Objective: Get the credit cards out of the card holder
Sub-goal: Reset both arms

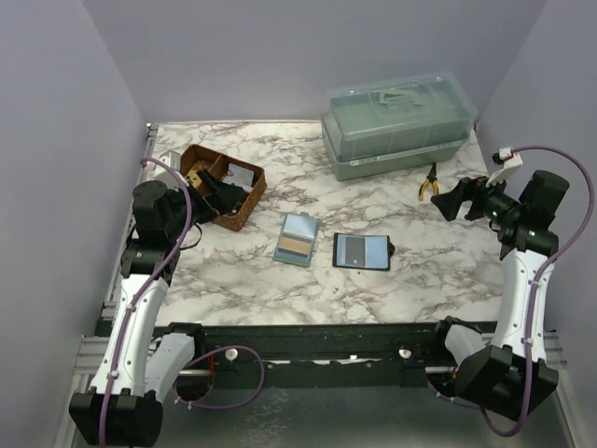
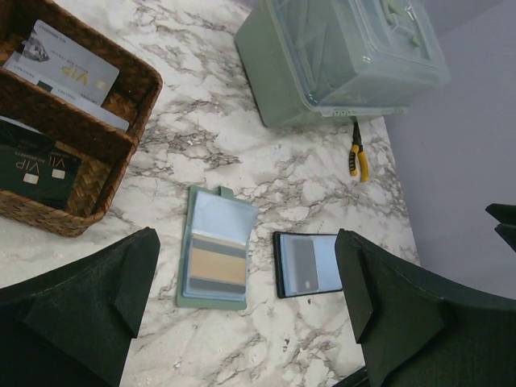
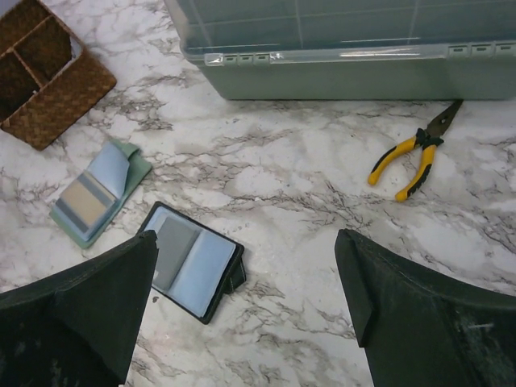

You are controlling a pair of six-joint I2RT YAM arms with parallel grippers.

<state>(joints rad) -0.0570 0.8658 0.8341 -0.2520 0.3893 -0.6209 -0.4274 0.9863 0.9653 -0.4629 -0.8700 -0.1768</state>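
The card holder [image 1: 362,251], a black bifold, lies open and flat in the middle of the table, also in the left wrist view [image 2: 308,264] and the right wrist view [image 3: 192,260]. Its grey-blue sleeves face up, and a grey credit card [image 2: 301,264] shows inside the left sleeve. My left gripper [image 1: 220,194] hovers open over the right end of the wicker tray, far left of the holder, with nothing between its fingers [image 2: 121,278]. My right gripper [image 1: 455,200] hangs open above the table right of the holder, also with nothing in it.
A green bifold wallet [image 1: 298,239] lies open left of the black one, cards in its sleeves. The brown wicker tray [image 1: 244,210] at back left holds a white card [image 2: 68,64] and a dark green card [image 2: 40,169]. A lidded green plastic box [image 1: 396,121] stands at the back, yellow-handled pliers [image 1: 428,181] beside it.
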